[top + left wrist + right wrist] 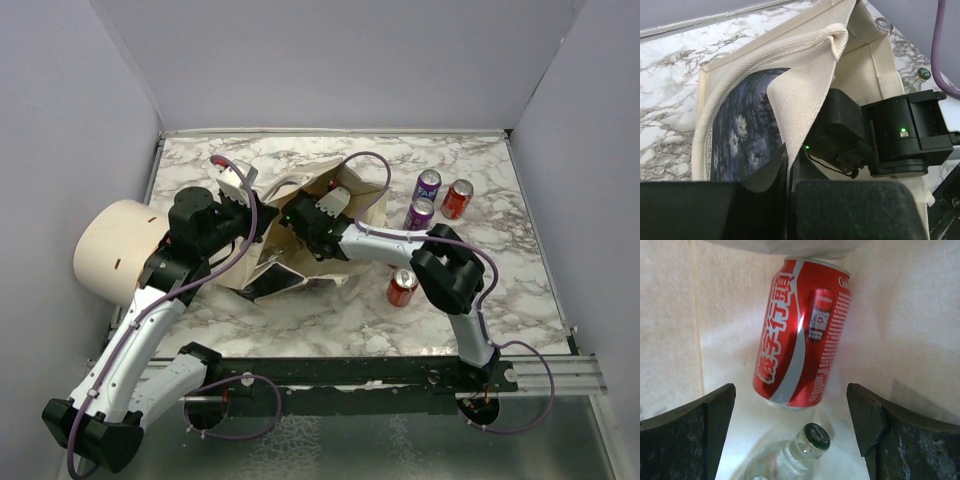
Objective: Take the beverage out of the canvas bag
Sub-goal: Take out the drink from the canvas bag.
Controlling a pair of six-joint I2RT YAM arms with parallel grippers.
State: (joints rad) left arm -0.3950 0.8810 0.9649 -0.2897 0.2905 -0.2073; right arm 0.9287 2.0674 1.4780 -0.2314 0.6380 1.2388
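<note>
Right gripper (790, 395) sits inside the canvas bag (805, 65), jaws wide apart and holding nothing. The red cola can (800, 335) lies just ahead between its fingers, with a green-capped clear bottle (807, 442) nearer, below. Left gripper (789, 172) seems pinched closed on the bag's rim.

Matt woven canvas bag (805, 65); glossy metal can (800, 335).

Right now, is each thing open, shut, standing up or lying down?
canvas bag, standing up, mouth open.
left end effector, shut on the canvas bag's rim.
right end effector, open, inside the bag.
red can, inside the bag, not held.
bottle, capped.
four cans, outside, standing up.
</note>
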